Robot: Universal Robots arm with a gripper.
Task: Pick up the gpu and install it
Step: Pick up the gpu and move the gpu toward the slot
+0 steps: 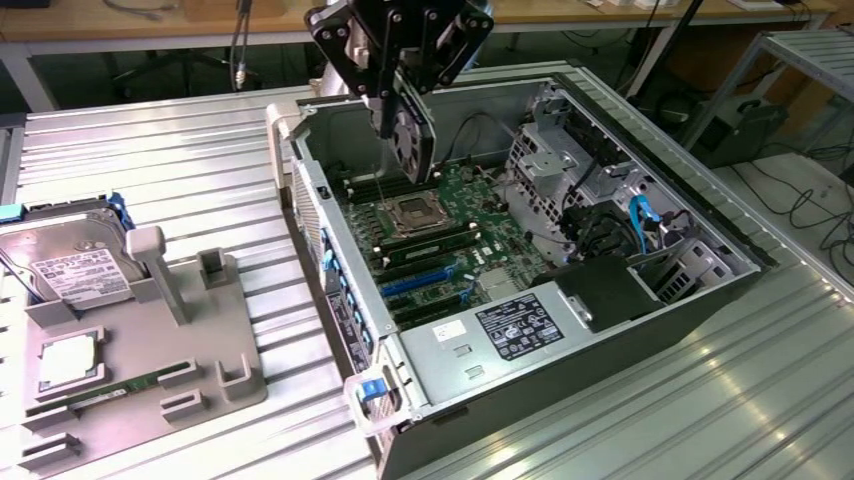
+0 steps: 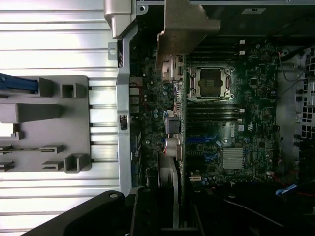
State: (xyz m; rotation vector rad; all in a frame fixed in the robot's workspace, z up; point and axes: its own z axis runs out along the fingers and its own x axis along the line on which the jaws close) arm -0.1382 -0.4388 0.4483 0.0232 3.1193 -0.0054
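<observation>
Jaws: my gripper (image 1: 400, 100) is pinched narrow, holding the gpu (image 1: 418, 145).
Gpu: clamped between my fingers, hanging on edge straight below them.
Motherboard (image 1: 447, 230): under the card's lower edge; contact I cannot tell.
Case (image 1: 310, 200): open, its walls around the card.
Grey holder (image 1: 134, 350): outside the case, well aside from my jaws.
Hard drive (image 1: 67, 265): on the holder's far end.

I have open room above the motherboard (image 1: 447, 225) at frame center, where my end effector (image 1: 398, 110) hangs the graphics card (image 1: 420, 150). The drive cage (image 1: 547, 150) blocks the exterior view's right, the case wall (image 1: 304, 190) its left, the power supply (image 1: 507, 330) below.
</observation>
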